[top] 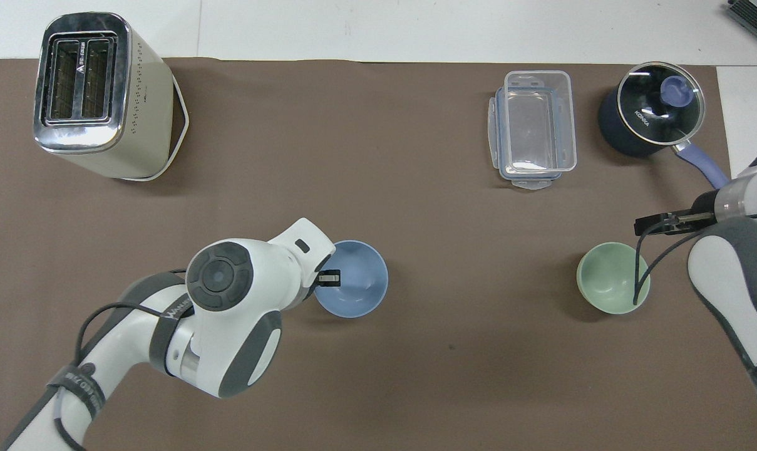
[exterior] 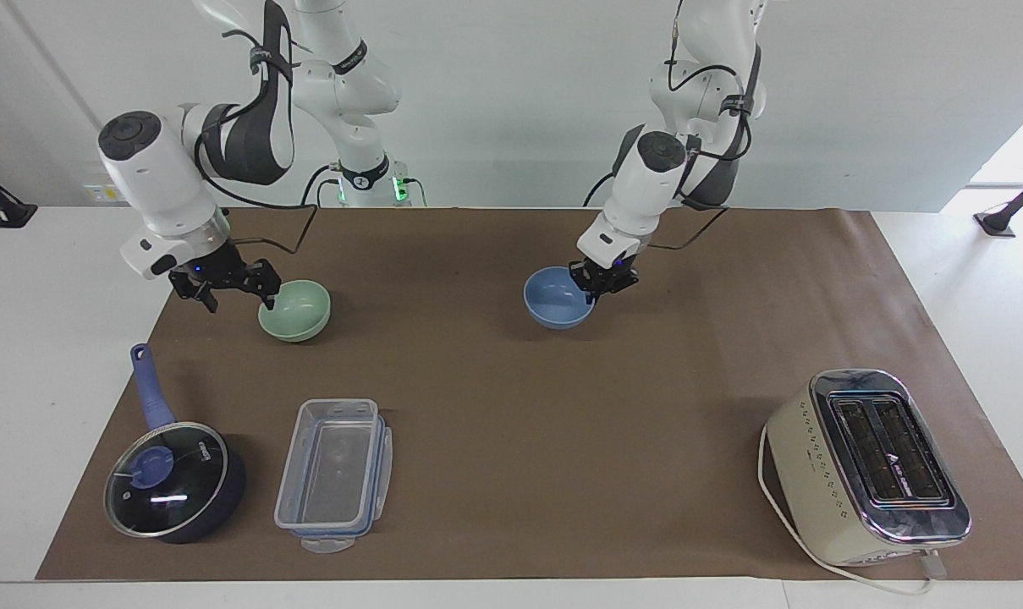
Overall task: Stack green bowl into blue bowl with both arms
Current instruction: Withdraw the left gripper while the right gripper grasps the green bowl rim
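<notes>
The blue bowl (exterior: pixel 558 298) (top: pixel 353 279) is near the middle of the brown mat. My left gripper (exterior: pixel 600 283) (top: pixel 329 277) is shut on its rim, on the side toward the left arm's end. I cannot tell whether the bowl rests on the mat or hangs just above it. The green bowl (exterior: pixel 295 311) (top: pixel 611 279) stands upright on the mat toward the right arm's end. My right gripper (exterior: pixel 232 292) (top: pixel 650 222) is open and still well above it, with its fingertips clear of the rim and nothing between its fingers.
A cream toaster (exterior: pixel 871 465) (top: pixel 99 94) stands at the left arm's end, farther from the robots. A clear lidless food box (exterior: pixel 333 474) (top: pixel 535 128) and a dark blue lidded saucepan (exterior: pixel 173 482) (top: pixel 650 116) sit farther out than the green bowl.
</notes>
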